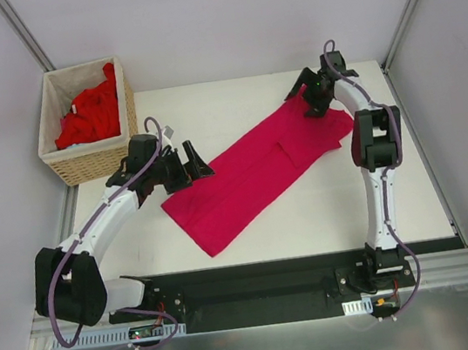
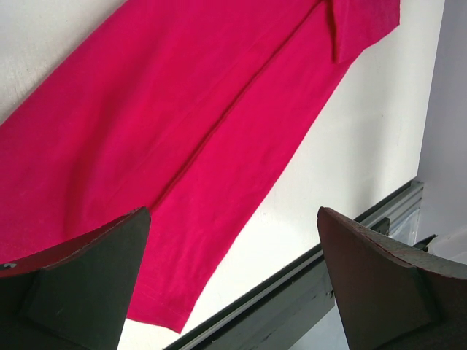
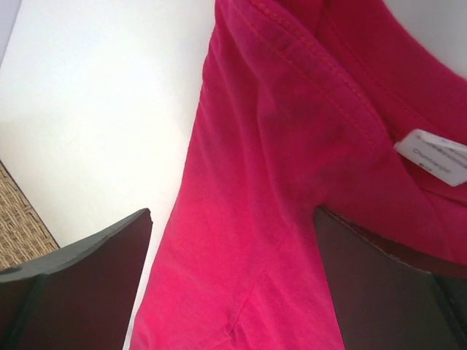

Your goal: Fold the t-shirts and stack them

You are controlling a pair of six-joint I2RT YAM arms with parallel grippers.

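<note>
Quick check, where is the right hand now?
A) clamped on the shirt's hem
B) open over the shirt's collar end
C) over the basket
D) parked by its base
B: the right hand sits open over the collar end of the magenta shirt, white label in its wrist view.

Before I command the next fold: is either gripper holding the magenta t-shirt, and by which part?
Nothing is held: the left gripper and right gripper both stand open over the magenta t-shirt.

We see a woven wicker basket with a pale cloth liner standing at the far left corner of the white table. Along the near edge we find a black plate with a ribbed metal rail beside it. Plain grey walls close in the scene.
</note>
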